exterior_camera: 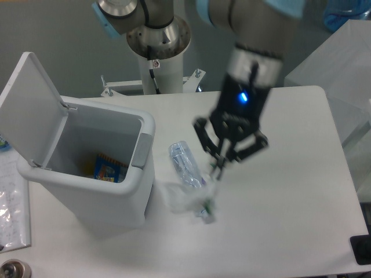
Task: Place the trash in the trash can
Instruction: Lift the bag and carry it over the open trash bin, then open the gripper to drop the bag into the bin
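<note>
Single fixed camera, elevated, looking down at the white surface from the side opposite the arm's white pedestal, medium range.

Even, soft overhead light; the arm shows motion blur.

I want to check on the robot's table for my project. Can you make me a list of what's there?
Surface: white table, mostly bare.
Job's things: bottle lying on the table; clear plastic bag hanging blurred from the gripper; bin with its lid open.
Clutter: colourful packet inside the bin.
Grippers: gripper above the bottle, fingers pinching the plastic bag.
Cables: thin black cable at the front of the robot's pedestal.
Surroundings: robot base behind the table; papers at left.
</note>
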`<action>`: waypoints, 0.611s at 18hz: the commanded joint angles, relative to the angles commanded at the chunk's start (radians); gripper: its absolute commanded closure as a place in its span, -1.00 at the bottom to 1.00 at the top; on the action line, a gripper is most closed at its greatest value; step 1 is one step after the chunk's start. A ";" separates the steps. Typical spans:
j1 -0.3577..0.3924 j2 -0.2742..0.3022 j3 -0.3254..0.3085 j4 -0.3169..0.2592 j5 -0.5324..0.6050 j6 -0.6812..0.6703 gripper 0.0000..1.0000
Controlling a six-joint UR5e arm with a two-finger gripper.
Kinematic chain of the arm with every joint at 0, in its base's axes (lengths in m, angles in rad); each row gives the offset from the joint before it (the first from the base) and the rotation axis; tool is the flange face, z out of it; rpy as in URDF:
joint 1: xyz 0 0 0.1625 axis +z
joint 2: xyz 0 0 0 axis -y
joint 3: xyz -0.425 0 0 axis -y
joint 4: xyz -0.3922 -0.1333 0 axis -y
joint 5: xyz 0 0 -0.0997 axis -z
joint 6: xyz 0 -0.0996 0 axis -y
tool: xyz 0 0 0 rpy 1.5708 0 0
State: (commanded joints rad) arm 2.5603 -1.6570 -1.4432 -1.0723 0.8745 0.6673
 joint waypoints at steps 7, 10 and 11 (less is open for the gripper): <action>-0.101 0.146 -0.247 0.139 0.005 0.005 1.00; -0.129 0.145 -0.289 0.179 0.004 0.015 0.38; -0.129 0.143 -0.289 0.181 0.006 0.032 -0.31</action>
State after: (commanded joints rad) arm 2.4314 -1.5140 -1.7319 -0.8913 0.8805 0.6993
